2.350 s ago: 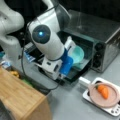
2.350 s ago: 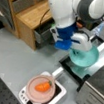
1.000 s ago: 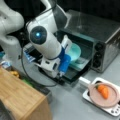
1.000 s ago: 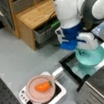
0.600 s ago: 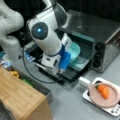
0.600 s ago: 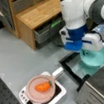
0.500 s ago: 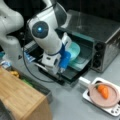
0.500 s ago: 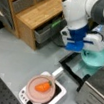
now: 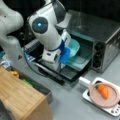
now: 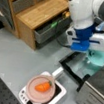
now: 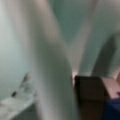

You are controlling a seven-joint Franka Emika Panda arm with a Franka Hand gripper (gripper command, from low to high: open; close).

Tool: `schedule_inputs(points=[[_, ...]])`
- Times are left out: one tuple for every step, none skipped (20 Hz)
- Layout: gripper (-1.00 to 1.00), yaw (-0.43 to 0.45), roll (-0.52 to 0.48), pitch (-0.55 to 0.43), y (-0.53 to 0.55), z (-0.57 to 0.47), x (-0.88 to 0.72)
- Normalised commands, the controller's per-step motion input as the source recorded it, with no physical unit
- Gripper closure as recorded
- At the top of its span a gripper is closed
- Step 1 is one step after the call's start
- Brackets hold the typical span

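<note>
Bowl at the oven mouth.
We held our hand (image 9: 65,55) on the teal bowl (image 9: 74,47) over the oven tray (image 9: 79,61); grip state we cannot tell; next needed careful seating.

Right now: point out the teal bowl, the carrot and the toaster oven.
teal bowl (image 9: 74,47): a front view, on the inner wall near its rim, at the oven's mouth.
carrot (image 10: 42,87): a front view, on its orange body, lying on the pink plate.
toaster oven (image 9: 100,27): a front view, on its metal top.

Things around the scale
A carrot (image 10: 43,86) lies on a pink plate (image 10: 39,95) atop the scale (image 10: 57,95); wooden cabinet (image 10: 38,12) well apart.
</note>
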Motion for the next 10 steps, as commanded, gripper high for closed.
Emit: schedule_inputs(points=[[1.0, -0.188, 0.123, -0.25, 0.25, -0.1, -0.35], [1.0, -0.175, 0.108, -0.249, 0.24, -0.11, -0.34], [1.0, -0.164, 0.092, -0.248, 0.23, -0.11, -0.32], [1.0, -0.156, 0.079, -0.25, 0.23, -0.12, -0.31], [1.0, -0.152, 0.071, -0.257, 0.23, -0.13, -0.31], [1.0, -0.146, 0.063, -0.268, 0.22, -0.14, -0.3], [1.0, -0.14, 0.054, -0.28, 0.22, -0.15, -0.29], [1.0, -0.134, 0.047, -0.285, 0.21, -0.15, -0.28], [1.0, -0.133, 0.044, -0.287, 0.21, -0.15, -0.28], [1.0, -0.134, 0.043, -0.29, 0.21, -0.16, -0.27]])
